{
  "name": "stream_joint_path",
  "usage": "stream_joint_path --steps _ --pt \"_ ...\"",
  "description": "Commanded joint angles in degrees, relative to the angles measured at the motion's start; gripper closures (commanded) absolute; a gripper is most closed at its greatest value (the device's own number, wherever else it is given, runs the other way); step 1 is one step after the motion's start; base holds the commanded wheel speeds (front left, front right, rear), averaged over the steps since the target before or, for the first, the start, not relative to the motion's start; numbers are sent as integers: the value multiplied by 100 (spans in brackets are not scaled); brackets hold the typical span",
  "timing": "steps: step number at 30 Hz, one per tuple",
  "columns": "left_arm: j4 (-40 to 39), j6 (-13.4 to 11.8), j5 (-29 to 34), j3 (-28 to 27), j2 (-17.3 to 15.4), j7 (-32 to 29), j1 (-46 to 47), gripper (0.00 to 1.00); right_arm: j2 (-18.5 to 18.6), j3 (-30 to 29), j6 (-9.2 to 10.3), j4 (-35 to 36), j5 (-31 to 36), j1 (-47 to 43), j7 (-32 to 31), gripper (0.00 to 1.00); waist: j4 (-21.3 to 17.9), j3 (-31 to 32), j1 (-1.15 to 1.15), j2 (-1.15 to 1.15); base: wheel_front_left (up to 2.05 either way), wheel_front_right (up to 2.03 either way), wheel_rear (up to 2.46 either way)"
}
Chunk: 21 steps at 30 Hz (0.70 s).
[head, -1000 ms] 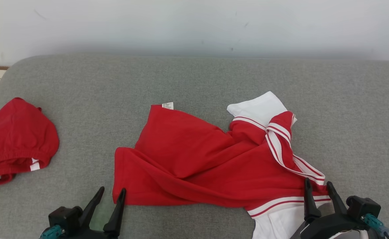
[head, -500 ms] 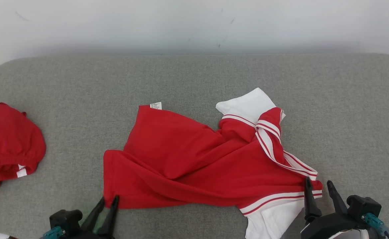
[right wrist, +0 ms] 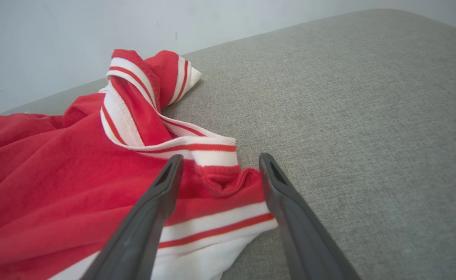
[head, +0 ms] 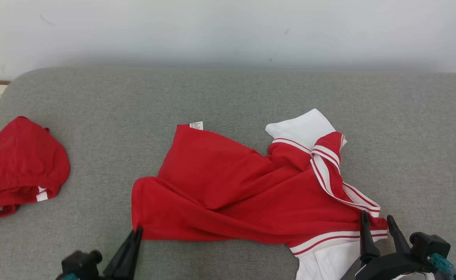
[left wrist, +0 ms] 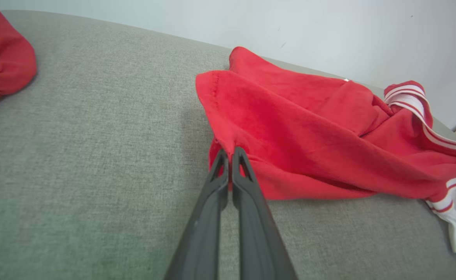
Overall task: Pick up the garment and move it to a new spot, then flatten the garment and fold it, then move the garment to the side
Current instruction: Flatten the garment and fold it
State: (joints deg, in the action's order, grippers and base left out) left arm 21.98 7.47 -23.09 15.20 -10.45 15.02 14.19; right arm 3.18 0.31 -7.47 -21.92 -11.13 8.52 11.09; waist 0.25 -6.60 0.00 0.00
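Where my left gripper [head: 137, 233] meets the shirt [head: 231, 186], I see its fingers [left wrist: 247, 202] pressed together on the near red corner, with the cloth puckering at the tips. From that pinch the shirt spreads ahead and to the gripper's right across the grey cushion [head: 228, 97], crumpled, with a white label [head: 196, 125] at its far edge. My right gripper [head: 376, 217] stands spread, one finger on each side of a red fold just below the striped band [right wrist: 196, 151]; I cannot tell whether the tips touch the cloth. Most of the shirt lies to that gripper's left, and a white sleeve [head: 321, 260] lies just beside it. A second red garment [head: 18, 163] sits well off to the left gripper's left, apart from the shirt.
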Motion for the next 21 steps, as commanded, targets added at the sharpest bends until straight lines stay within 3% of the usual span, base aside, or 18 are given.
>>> stream_joint_path --steps 1,5,19,21 --pt "-14 -7 -41 6 -31 22 -133 100 -1 -19 -5 -12 -20 -99 19 0 43 24 0 0 0 0 0" --pt "-148 -7 -98 169 -106 22 -405 100 -11 10 -5 -40 -51 -114 17 0 86 50 0 0 0 0 0" --pt "130 -7 -110 -233 -63 23 -664 100 25 -29 -5 45 3 -206 -82 0 103 182 0 0 0 0 0" --pt "188 -7 -105 -192 -63 23 -687 80 20 -4 -5 46 6 -216 -81 0 97 202 0 0 0 0 0"
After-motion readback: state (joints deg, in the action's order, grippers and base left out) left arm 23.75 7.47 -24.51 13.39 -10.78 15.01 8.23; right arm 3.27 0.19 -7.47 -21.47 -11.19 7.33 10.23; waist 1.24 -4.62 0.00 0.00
